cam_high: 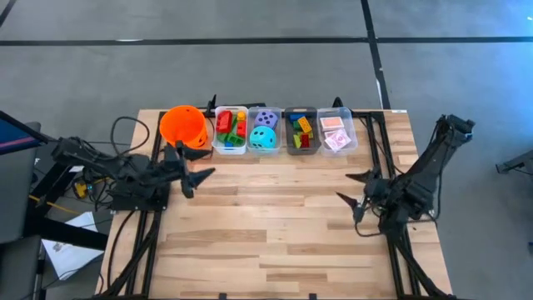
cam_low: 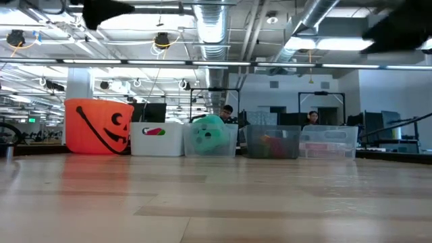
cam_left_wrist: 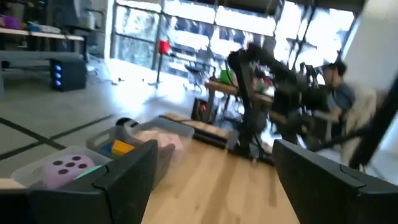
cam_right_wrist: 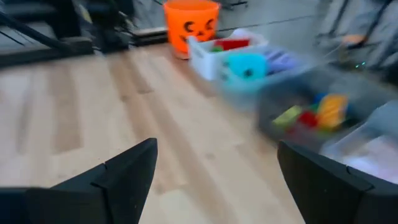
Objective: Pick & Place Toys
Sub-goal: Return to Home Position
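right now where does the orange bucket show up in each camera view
High view: the orange bucket stands at the table's far edge, at the left end of the bin row.
Low view: bucket at the row's left end, its face toward the camera.
Left wrist view: not in it.
Right wrist view: bucket at the row's far end.
Shared landmark: the white bin right beside it.

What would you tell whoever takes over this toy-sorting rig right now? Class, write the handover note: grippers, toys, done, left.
Left gripper: open, empty, by the orange bucket.
Right gripper: open, empty, over the table's right side.
Toys, along the row of bins from the bucket: red and green bricks, dice, mixed bricks, cards.
Done: every toy in view sits in a bin.
Left: probably only parking both arms.
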`<state>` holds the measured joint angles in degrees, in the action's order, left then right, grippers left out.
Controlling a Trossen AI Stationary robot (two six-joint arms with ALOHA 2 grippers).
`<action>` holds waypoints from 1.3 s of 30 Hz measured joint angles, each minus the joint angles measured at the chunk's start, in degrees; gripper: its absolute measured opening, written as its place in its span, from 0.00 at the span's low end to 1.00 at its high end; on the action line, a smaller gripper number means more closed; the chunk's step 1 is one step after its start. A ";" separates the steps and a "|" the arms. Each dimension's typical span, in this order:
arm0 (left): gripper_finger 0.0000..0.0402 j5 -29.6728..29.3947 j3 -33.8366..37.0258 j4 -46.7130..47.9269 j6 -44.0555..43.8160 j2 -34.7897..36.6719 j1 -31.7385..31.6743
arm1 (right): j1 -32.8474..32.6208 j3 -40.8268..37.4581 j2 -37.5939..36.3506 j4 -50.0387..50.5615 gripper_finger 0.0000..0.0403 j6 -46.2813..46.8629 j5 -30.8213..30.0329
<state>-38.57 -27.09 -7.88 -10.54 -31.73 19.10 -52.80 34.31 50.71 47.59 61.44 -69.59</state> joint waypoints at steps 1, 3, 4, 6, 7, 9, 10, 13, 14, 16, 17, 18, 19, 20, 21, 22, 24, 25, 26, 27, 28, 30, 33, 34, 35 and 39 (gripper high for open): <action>0.77 -0.61 1.78 -1.64 -0.01 1.44 0.01 | 0.00 -3.78 -1.85 -6.53 0.81 -1.94 0.41; 0.77 -0.93 5.62 -5.30 -0.03 4.30 0.01 | 0.00 -10.70 -5.32 -20.04 0.81 -7.65 1.13; 0.77 -1.04 7.63 -6.85 0.00 5.52 -0.02 | 0.18 -13.64 -7.07 -26.71 0.81 -11.16 1.66; 0.77 -2.17 11.86 -9.57 -0.10 7.25 -0.41 | 1.31 -18.55 -9.85 -39.72 0.81 -18.97 3.84; 0.77 -2.87 13.92 -10.90 -0.70 7.74 -0.70 | 2.24 -20.70 -11.17 -45.55 0.81 -23.17 5.51; 0.77 -3.29 17.72 -13.02 -2.08 8.30 -1.37 | 4.75 -24.19 -13.20 -57.29 0.81 -32.04 10.13; 0.77 -3.36 19.26 -14.43 -2.61 8.40 -1.58 | 6.45 -25.71 -14.10 -62.89 0.81 -36.33 13.00; 0.77 -2.48 23.01 -19.33 -2.98 8.44 -1.60 | 12.83 -29.59 -15.77 -75.73 0.81 -45.75 23.14; 0.77 -1.53 23.85 -20.76 -2.96 8.46 -1.60 | 15.46 -30.70 -16.08 -78.38 0.81 -47.60 27.13; 0.77 0.58 25.47 -23.60 -2.77 8.46 -1.60 | 21.16 -32.38 -16.27 -83.01 0.81 -49.21 35.04; 0.77 2.01 26.14 -24.71 -2.69 8.46 -1.60 | 24.18 -33.36 -16.28 -84.51 0.81 -49.26 38.68; 0.77 3.29 26.61 -25.52 -2.71 8.45 -1.62 | 27.28 -33.84 -16.25 -84.64 0.81 -49.12 42.19; 0.77 4.44 26.68 -25.78 -2.82 8.44 -1.60 | 30.34 -33.84 -15.97 -84.61 0.81 -48.63 45.54; 0.77 5.11 26.68 -25.88 -2.98 8.45 -1.60 | 33.17 -33.84 -15.66 -83.93 0.81 -48.27 48.78; 0.77 5.52 26.68 -25.93 -3.07 8.46 -1.60 | 36.07 -33.84 -15.23 -83.84 0.81 -48.09 52.24; 0.77 5.58 26.68 -25.90 -3.22 8.45 -1.60 | 38.82 -33.84 -14.64 -83.82 0.81 -47.62 55.65; 0.77 5.58 26.68 -24.78 -3.50 8.46 -1.60 | 43.77 -33.86 -13.39 -83.86 0.81 -46.34 61.27; 0.77 5.60 26.68 -23.29 -4.07 8.46 -1.60 | 45.88 -33.86 -12.53 -83.88 0.81 -45.45 63.50; 0.77 5.58 26.68 -21.81 -5.06 8.42 -1.60 | 47.60 -33.86 -11.56 -83.90 0.81 -44.67 64.82; 0.77 5.58 26.68 -20.33 -6.44 8.31 -1.60 | 48.92 -33.88 -10.63 -84.09 0.81 -44.06 65.48; 0.77 5.54 26.68 -19.32 -7.77 8.12 -1.60 | 49.76 -33.88 -9.81 -84.68 0.81 -43.43 65.72; 0.77 5.53 26.68 -18.44 -9.84 7.94 -1.60 | 50.61 -33.88 -8.03 -85.99 0.81 -42.09 65.67; 0.77 5.51 26.68 -18.59 -10.91 7.45 -1.60 | 50.68 -33.90 -5.96 -86.80 0.81 -40.04 65.30; 0.77 5.51 26.68 -18.76 -10.89 7.37 -1.60 | 50.66 -33.90 -5.33 -86.65 0.81 -39.27 65.28; 0.77 5.51 26.68 -18.72 -10.89 7.35 -1.60 | 50.66 -33.90 -4.65 -86.64 0.81 -38.68 65.28; 0.77 5.51 26.68 -18.72 -10.89 7.36 -1.60 | 50.64 -33.90 -1.85 -86.64 0.81 -38.28 65.26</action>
<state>-33.06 -0.40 -26.59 -21.43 -24.36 17.50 -2.15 0.40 48.87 -39.05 23.16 -4.34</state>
